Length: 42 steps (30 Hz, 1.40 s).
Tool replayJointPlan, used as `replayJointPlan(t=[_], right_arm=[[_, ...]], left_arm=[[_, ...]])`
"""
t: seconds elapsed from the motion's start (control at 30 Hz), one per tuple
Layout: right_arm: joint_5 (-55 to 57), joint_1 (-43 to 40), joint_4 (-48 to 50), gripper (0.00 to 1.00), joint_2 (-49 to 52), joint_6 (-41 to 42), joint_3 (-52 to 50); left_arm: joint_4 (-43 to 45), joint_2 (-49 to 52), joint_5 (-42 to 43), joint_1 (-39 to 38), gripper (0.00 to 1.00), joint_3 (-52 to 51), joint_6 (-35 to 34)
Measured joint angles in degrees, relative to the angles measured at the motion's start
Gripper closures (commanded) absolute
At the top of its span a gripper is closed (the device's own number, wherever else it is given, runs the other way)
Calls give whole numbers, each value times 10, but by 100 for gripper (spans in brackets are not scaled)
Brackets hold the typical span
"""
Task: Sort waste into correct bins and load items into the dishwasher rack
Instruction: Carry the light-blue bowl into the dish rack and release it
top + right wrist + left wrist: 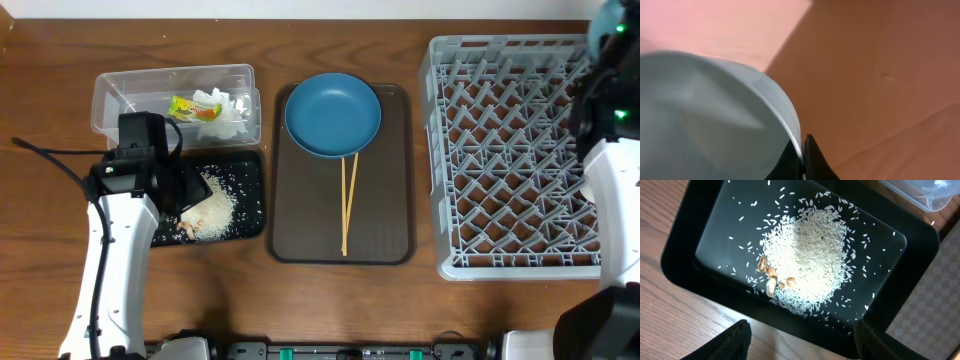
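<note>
Right wrist: my right gripper [802, 155] pinches the bowl [705, 120] rim at the far right corner of the rack [500, 150]; left gripper [805, 342] hangs wide.

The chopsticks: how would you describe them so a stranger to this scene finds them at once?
Find the big grey rack on the right; beside it, in the middle, lies a brown tray. On it, running from the blue plate toward the near edge, are the chopsticks: two thin pale sticks, the only long narrow things there.
</note>
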Motion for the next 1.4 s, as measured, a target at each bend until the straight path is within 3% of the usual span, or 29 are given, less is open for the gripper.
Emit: replayJointPlan(t=[0.63, 1.1, 1.2, 1.4], right_arm=[[98, -118, 235, 99, 218, -202, 0], [115, -129, 238, 98, 283, -237, 3], [122, -125, 223, 92, 283, -226, 7], [139, -94, 166, 64, 283, -190, 9]], left_arm=[[-2, 0, 0, 0, 31, 0, 0], [-3, 0, 0, 0, 31, 0, 0], [-3, 0, 0, 0, 31, 0, 0], [-3, 0, 0, 0, 31, 0, 0]])
